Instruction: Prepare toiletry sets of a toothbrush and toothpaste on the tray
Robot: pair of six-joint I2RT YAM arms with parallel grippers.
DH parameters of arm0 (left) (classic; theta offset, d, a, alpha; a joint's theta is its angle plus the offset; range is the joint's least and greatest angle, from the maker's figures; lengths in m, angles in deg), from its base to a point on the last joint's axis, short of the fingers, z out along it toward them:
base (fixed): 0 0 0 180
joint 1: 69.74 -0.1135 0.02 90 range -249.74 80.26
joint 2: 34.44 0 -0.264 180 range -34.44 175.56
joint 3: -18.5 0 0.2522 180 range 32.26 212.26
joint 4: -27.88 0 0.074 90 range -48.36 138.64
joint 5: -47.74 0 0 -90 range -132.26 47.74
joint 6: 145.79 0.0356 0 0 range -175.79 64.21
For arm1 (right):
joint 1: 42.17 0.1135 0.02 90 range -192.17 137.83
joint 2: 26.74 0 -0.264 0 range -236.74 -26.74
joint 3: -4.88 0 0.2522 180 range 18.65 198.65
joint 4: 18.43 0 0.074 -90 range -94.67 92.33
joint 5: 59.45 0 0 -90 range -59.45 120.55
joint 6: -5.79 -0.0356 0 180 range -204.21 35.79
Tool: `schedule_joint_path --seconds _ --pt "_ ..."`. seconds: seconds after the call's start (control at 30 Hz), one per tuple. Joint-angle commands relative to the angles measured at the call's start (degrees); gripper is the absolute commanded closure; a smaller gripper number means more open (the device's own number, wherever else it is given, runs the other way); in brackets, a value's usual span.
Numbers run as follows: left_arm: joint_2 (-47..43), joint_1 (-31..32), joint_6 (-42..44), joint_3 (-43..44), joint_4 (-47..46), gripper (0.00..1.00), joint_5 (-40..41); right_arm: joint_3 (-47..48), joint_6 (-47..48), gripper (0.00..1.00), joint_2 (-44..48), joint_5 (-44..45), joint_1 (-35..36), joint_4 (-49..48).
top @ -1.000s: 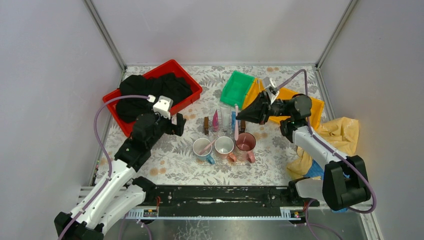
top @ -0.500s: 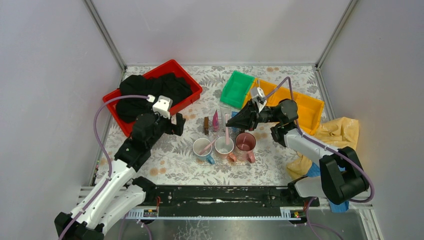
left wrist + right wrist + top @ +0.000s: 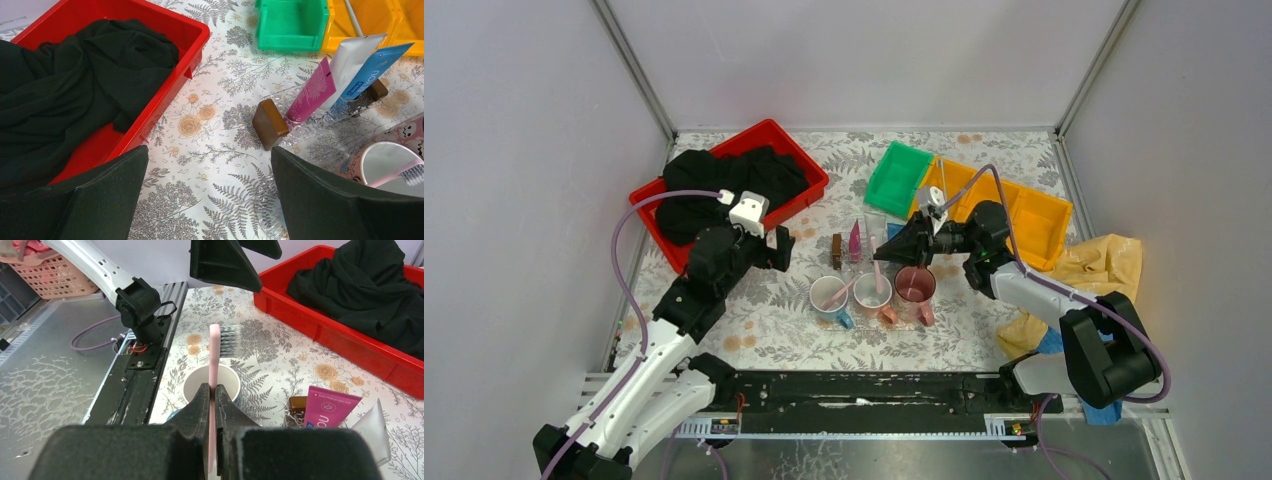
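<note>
The left claw (image 3: pixel 779 248) hangs released at centre left, apart from everything. At centre right the right claw (image 3: pixel 212 390) is clenched on the handle of a thin pale pink plastic toothbrush (image 3: pixel 214 352), and its bristle head points up over the row of mugs. To do this step well, the handle's lower end should probably come straight above the mouth of the pale pink round mug (image 3: pixel 862 296) and go below the rim before the claw lets go, so that the stick does not fall between the mugs

In the upper left, the red plastic bin (image 3: pixel 165 22) holds black cloth (image 3: pixel 75 85). A second toothbrush (image 3: pixel 400 176) leans in the white-blue mug (image 3: pixel 820 290). The clear plastic tray (image 3: pixel 320 120) holds the toothpaste: a magenta tube (image 3: pixel 314 92), a white tube (image 3: pixel 352 62) and a blue tube (image 3: pixel 375 67). In the upper right stand a green bin (image 3: pixel 292 40) and a yellow bin (image 3: pixel 380 15), which holds a white stick (image 3: pixel 352 12)
</note>
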Motion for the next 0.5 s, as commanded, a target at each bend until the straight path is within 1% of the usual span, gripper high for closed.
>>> schedule_joint_path --seconds 0.0,0.23,0.47 --pt "-0.2 -0.5 0.8 -0.5 -3.3 0.00 -0.2 0.0 4.9 1.00 0.1 1.5 0.6 1.5" --pt "-0.2 -0.6 0.8 -0.6 -3.4 0.00 -0.4 -0.1 8.7 0.99 0.4 1.6 0.6 6.0" --pt "-0.3 -0.6 0.9 -0.6 -3.4 0.00 -0.4 -0.2 10.5 0.98 0.0 1.5 0.6 8.2"
